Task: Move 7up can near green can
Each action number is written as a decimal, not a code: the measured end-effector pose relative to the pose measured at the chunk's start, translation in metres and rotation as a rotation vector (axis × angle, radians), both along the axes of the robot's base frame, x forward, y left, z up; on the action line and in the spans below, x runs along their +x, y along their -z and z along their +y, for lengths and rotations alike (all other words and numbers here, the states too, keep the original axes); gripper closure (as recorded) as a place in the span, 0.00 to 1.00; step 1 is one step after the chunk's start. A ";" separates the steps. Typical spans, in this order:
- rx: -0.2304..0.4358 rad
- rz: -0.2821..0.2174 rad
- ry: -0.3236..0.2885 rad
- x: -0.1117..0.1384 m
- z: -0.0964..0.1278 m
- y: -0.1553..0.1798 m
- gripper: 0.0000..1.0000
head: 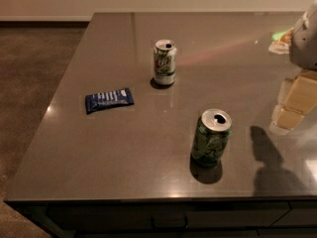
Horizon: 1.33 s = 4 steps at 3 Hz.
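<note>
Standing upright on the far half of the tabletop, roughly midway between the left and right edges, the 7up can is untouched and well apart from the green can, which stands upright closer to the near edge, right of centre. The gripper hangs at the right edge, clear of both cans; it is spread fully open. The task is judged not yet begun. Hazards noted:

1. The green can sits closer to the gripper than the 7up can does, so a reach toward the far edge risks the arm brushing and toppling it.
2. Both cans have opened tops; if either holds liquid, a tip would spill across the glossy surface.
3. The cans are alike in size and both carry green, so a grasp on the wrong one is possible.
4. Setting the 7up can down too tight against the green can could knock it toward the near edge.

A blue packet lies toward the left edge, off the likely route, and is judged no obstacle.
</note>
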State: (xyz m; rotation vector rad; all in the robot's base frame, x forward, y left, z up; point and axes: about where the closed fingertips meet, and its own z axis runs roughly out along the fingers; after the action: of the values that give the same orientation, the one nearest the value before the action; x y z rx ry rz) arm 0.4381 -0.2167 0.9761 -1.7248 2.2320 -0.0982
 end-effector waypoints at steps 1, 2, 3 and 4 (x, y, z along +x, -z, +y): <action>0.000 0.000 0.000 0.000 0.000 0.000 0.00; 0.069 -0.030 0.015 0.018 0.010 -0.005 0.00; 0.158 -0.067 0.032 0.053 0.026 -0.013 0.00; 0.220 -0.108 0.073 0.089 0.038 -0.014 0.00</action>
State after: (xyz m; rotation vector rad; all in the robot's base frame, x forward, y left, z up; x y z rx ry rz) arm 0.5268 -0.1783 0.9900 -1.4885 2.1384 0.0360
